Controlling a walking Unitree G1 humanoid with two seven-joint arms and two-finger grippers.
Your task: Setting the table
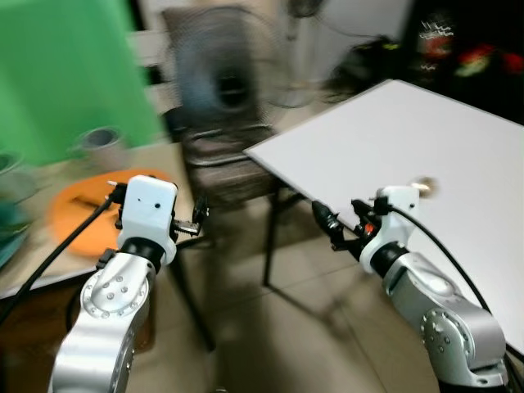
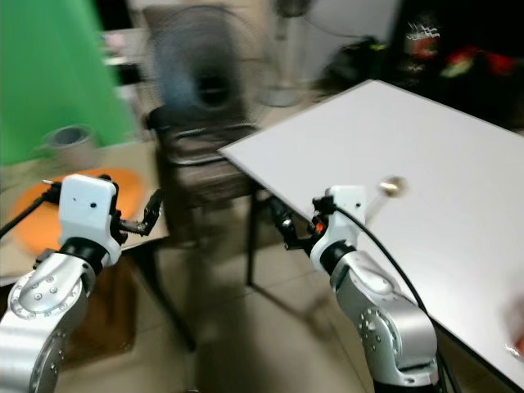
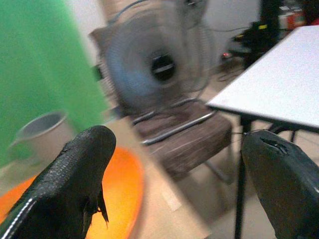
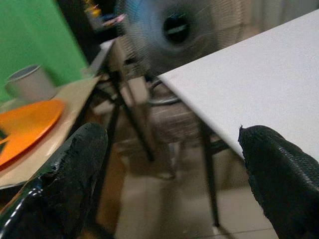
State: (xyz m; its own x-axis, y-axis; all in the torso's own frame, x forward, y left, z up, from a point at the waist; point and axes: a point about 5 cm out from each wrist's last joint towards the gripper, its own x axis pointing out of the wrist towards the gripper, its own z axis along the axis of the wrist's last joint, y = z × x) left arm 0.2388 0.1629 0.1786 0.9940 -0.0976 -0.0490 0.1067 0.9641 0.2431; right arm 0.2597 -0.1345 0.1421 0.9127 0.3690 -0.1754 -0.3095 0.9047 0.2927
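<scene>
Both the left gripper [image 3: 174,184] and the right gripper [image 4: 169,179] hang with fingers spread apart, holding nothing. Just beyond the left gripper an orange plate [image 1: 82,209] lies on the wooden bench [image 1: 155,155], a grey mug [image 1: 100,144] behind it. The white bench [image 1: 409,139] is beside the right gripper.

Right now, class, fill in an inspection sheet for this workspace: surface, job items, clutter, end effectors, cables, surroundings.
Surface: white table on the robot's right, wooden side table on its left.
Job's things: orange plate and grey mug on the side table.
Clutter: small round object on the white table, too blurred to identify.
Grippers: left end effector and right end effector, both open and empty.
Cables: black cable along the left arm; another along the right.
Surroundings: brown chair, fan, green backdrop.
</scene>
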